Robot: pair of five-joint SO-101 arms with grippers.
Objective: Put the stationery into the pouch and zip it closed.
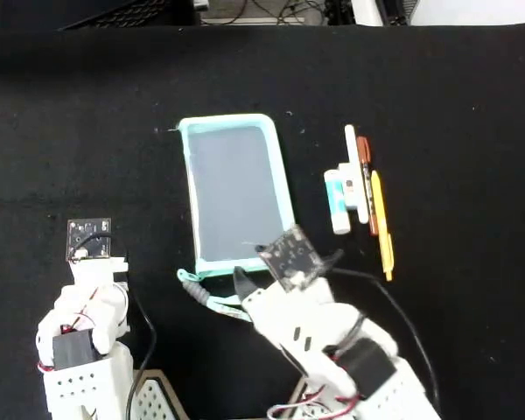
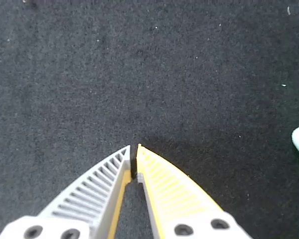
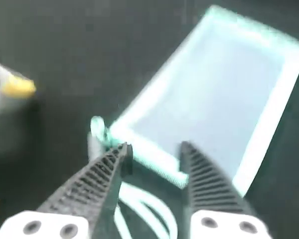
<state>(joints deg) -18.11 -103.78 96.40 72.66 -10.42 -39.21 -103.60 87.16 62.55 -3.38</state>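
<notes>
Right hand [image 3: 154, 147], part open, hangs over the pouch's [image 1: 236, 188] near end.

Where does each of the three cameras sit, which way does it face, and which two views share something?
High view: fixed above the table, looking down on the pouch, the stationery, the left arm and the right arm.
Left wrist view: on the left arm's wrist, facing bare table past its shut jaws.
Right wrist view: on the right arm's wrist, facing the pouch's short end and strap past its open jaws.
Shared: the high and right wrist views both show pouch and strap.
</notes>
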